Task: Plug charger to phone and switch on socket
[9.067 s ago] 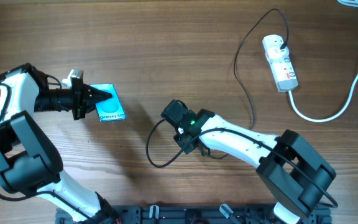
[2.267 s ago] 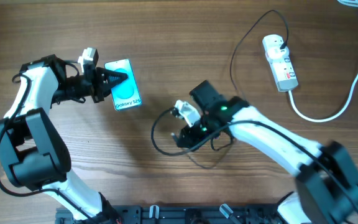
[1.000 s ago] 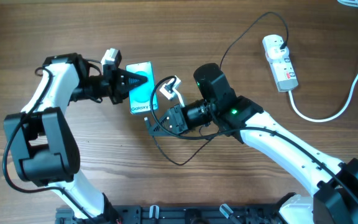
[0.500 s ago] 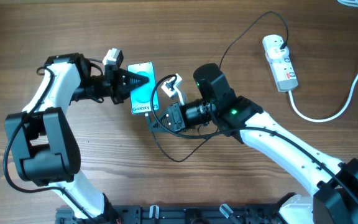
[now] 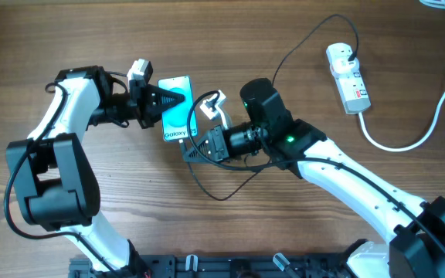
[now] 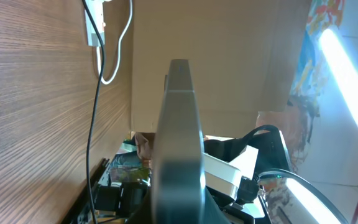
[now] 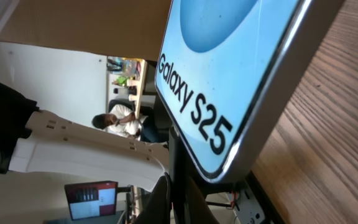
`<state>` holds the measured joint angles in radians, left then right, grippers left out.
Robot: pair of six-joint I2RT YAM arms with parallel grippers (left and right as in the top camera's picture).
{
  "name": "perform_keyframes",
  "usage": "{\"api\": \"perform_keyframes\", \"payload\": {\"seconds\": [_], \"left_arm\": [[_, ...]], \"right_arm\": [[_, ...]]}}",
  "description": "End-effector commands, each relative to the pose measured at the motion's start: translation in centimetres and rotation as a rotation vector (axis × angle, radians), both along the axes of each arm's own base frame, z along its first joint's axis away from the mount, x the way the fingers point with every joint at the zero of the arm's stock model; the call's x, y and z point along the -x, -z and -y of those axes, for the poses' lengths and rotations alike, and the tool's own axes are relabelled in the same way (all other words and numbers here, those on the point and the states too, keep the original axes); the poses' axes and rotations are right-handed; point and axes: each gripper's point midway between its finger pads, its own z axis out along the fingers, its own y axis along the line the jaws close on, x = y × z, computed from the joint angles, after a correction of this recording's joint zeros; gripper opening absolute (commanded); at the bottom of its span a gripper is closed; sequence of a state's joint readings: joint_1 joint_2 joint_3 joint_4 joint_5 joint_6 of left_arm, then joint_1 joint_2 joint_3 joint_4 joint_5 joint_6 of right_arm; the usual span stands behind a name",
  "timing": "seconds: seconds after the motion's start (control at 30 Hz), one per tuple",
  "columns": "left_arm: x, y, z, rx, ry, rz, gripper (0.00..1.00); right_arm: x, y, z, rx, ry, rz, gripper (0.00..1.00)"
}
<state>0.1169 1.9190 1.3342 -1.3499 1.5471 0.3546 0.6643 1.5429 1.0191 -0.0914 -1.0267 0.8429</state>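
While both arms reach in from the near edge of the wooden table (image 5: 300, 247), your right arm stretches out to the left with its wrist level. Your right gripper (image 5: 192, 148) is clamped on the connector end of the charger (image 5: 221, 198). The tip meets the bottom edge of the phone (image 5: 178, 117), below the "Galaxy S25" strip. Your left arm bends in from the left, and the left gripper (image 5: 163, 101) pinches the phone across its faces, screen up. Farther back on the right lies the socket (image 5: 348, 77), with the black cable plugged in and the thick white cord (image 5: 408, 143) curling away. Beyond the table you can see a beige wall, a seated person (image 7: 120, 121) and a bright strip light (image 6: 347, 74)
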Motion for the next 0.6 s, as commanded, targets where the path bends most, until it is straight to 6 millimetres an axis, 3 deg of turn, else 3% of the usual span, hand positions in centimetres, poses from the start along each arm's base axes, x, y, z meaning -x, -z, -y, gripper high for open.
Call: {"api": "perform_keyframes", "payload": {"seconds": [0.0, 0.33, 0.57], "left_arm": [[-0.1, -0.9, 0.1, 0.023, -0.007, 0.048, 0.04], [-0.4, -0.9, -0.6, 0.021, -0.027, 0.057, 0.04], [-0.6, -0.9, -1.1, 0.021, -0.040, 0.056, 0.04]], "right_arm": [[-0.9, 0.1, -0.1, 0.020, 0.053, -0.009, 0.04], [-2.0, 0.5, -0.1, 0.052, 0.129, -0.038, 0.04], [-2.9, -0.5, -0.4, 0.015, 0.163, -0.031, 0.04]]}}
